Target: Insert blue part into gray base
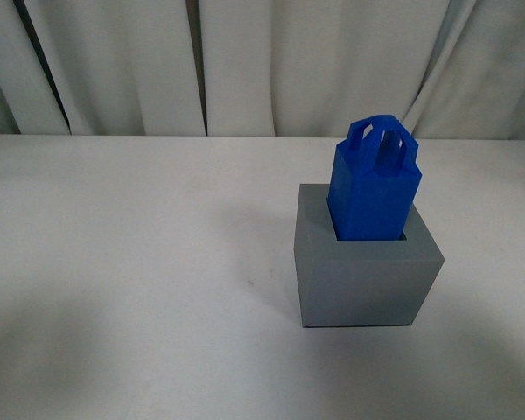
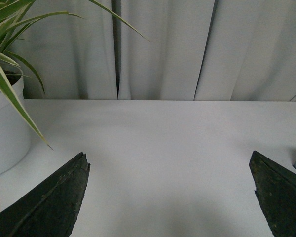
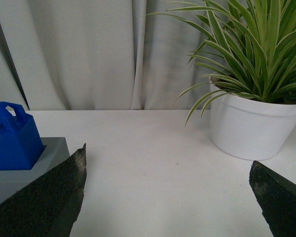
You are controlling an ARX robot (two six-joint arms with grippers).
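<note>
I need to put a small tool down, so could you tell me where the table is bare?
The white table is bare between the gray base, which holds the blue part, and the curtain. Potted plants crowd the wrist views' edges. Both grippers are open.

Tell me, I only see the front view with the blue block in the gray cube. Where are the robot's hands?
Observer: Both are away from it. The right gripper is open, holding nothing, with the bright blue plastic block off to one side of it.
Child: And the other hand?
Observer: The left gripper is open too, over bare white table.
Child: Is anything else on the table?
Observer: Yes, a striped green plant in a white pot shows in the right wrist view.
</note>
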